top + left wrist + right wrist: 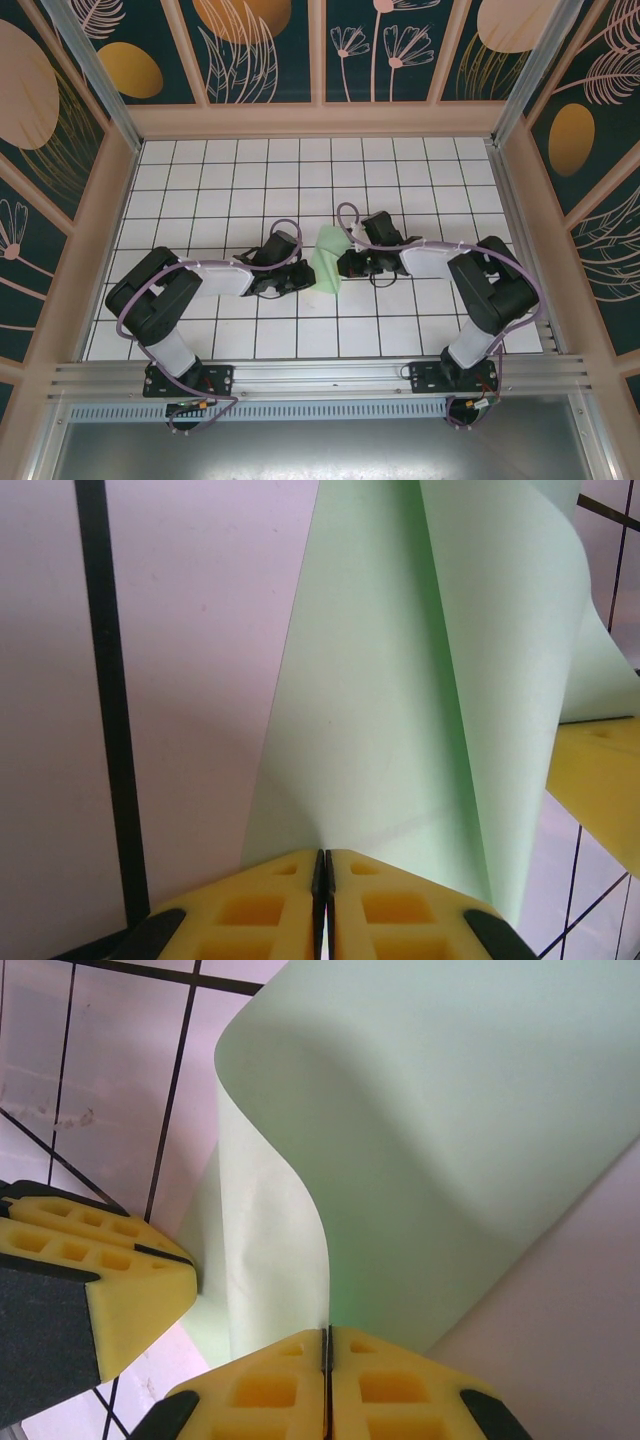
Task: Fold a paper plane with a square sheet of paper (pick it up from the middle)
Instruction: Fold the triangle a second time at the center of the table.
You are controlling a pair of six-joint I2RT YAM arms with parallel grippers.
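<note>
Grippers two, paper sheet one

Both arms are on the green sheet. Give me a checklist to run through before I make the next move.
1. Left gripper shut on the sheet: ok.
2. Right gripper shut on the sheet: ok.
3. The two grippers apart, not touching: ok.
4. Sheet free of tears: ok on the parts in view.
5. Sheet flat on the table: not ok, it curls up between the grippers.
6. Edges lined up for the fold: cannot tell.
</note>
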